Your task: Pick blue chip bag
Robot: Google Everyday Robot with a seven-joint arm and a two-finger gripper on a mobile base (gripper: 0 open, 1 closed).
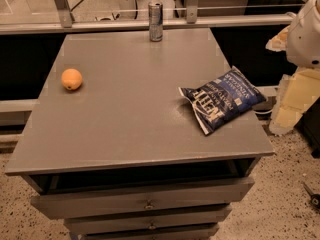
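Resting on the cabinet top (135, 114), blue chip bag (221, 99); gripper (314, 196) upper right, state unclear

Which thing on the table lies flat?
The blue chip bag, by the right edge; the can stands upright, the orange is round. The gripper is at the right edge of the view.

Table (135, 109) holds orange (72, 79) left, can (156, 21) behind, bag (222, 100) right; gripper (313, 197) farther right.

Facing me: orange fruit (72, 79) left on grey table (125, 129); drink can (156, 21) upright at far edge; drawers (100, 204) beneath.
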